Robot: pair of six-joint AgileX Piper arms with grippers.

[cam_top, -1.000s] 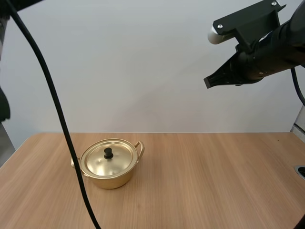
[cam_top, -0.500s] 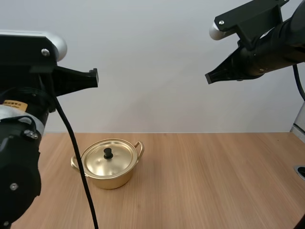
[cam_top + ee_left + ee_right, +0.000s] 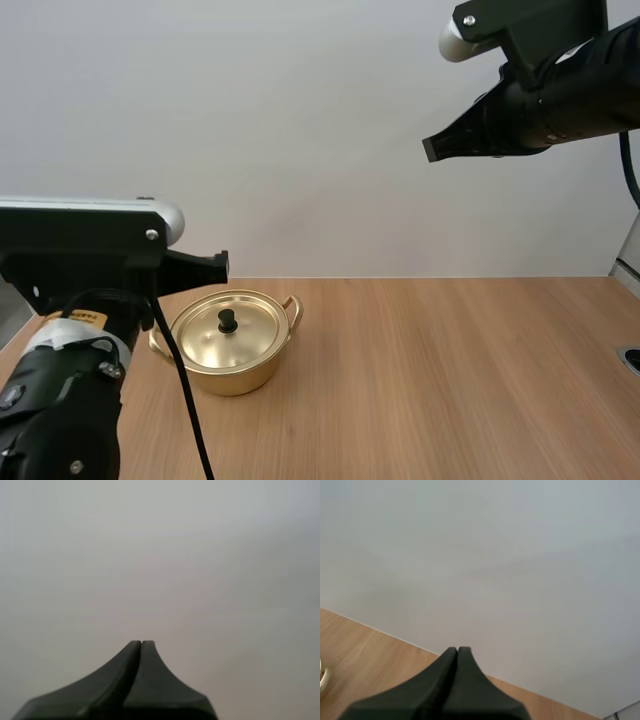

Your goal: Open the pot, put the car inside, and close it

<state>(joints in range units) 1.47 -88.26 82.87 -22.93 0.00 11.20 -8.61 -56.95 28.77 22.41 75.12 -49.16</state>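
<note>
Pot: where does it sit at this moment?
In the high view the pot stands on the left part of the table, lid on, the left gripper raised near it.

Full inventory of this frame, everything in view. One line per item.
pot: 1, gold, with side handles, on the table left of centre
lid: 1, gold, seated on the pot
knob: 1, black, at the lid's centre
table: 1, light wood, under the pot
dark round thing: 1, at the table's right edge, cut off, cannot tell what
left gripper: 1, black, fingers together on nothing, just left of the pot in the high view
right gripper: 1, black, fingers together on nothing, raised high above the table's right half
</note>
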